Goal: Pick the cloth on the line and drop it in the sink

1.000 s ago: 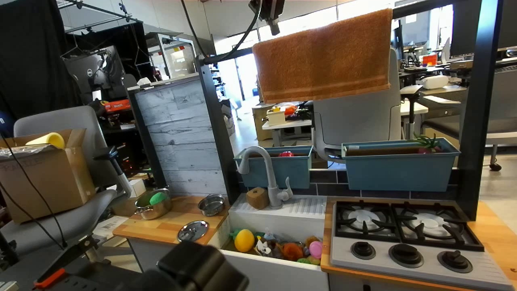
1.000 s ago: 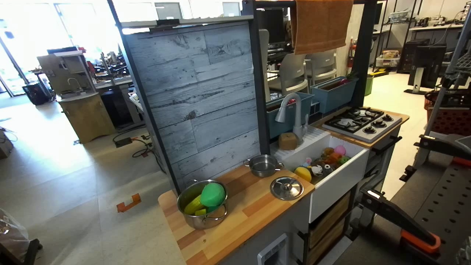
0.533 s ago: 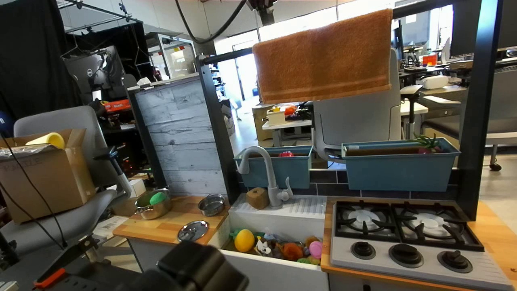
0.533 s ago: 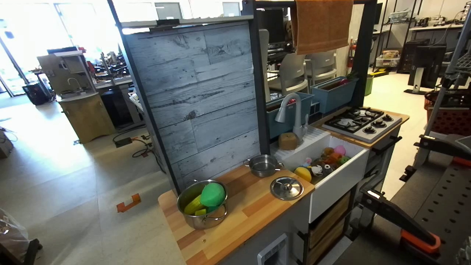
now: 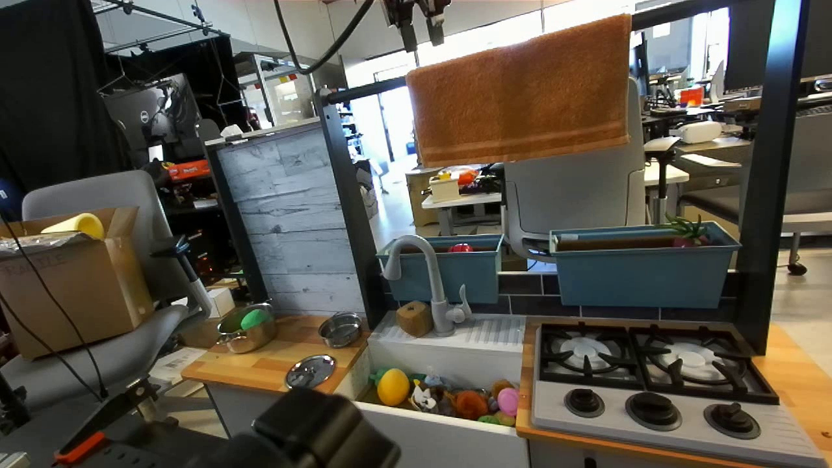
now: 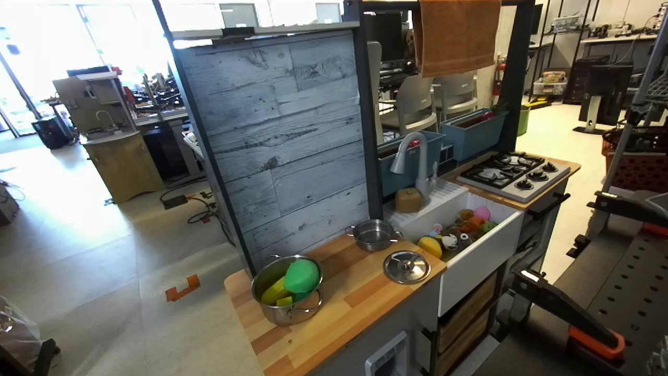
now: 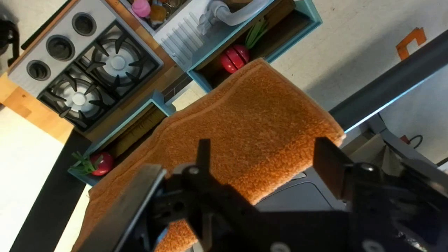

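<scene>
The cloth (image 5: 520, 97), an orange-brown towel, hangs folded over the line (image 5: 367, 90), a dark horizontal bar above the counter. My gripper (image 5: 422, 40) is just above the towel's left end in an exterior view, its two fingers apart and pointing down. From the wrist view, the towel (image 7: 238, 129) lies below and between the spread fingertips (image 7: 204, 150), with nothing gripped. The white sink (image 5: 448, 432) is well below, holding several toys. In an exterior view the towel (image 6: 456, 42) is cut off by the top edge, and my gripper is out of view there.
A grey faucet (image 5: 429, 273) rises behind the sink. Blue planters (image 5: 643, 266) stand under the bar. Dark upright posts (image 5: 351, 208) hold the bar's ends. The stove (image 5: 656, 377) is beside the sink; pots (image 6: 287, 292) and a lid (image 6: 407, 267) sit on the wooden counter.
The fingers have spread from close together to apart. In an exterior view the gripper has shifted slightly left, and its cable has swung left too. The towel hangs as before.
</scene>
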You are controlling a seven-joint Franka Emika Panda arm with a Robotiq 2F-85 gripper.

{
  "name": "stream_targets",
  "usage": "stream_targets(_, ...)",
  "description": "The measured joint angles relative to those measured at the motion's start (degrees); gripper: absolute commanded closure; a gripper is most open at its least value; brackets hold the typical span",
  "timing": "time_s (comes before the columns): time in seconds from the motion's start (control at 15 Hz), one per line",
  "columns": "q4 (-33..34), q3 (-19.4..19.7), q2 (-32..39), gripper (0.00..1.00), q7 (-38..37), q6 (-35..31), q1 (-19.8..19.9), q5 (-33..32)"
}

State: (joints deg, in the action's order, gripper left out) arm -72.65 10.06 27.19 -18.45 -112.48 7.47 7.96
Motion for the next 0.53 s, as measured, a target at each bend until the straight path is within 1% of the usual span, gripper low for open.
stream_targets(0.53,3.8,0.0,4.7,0.00,-1.9,0.0,0.0,-0.1)
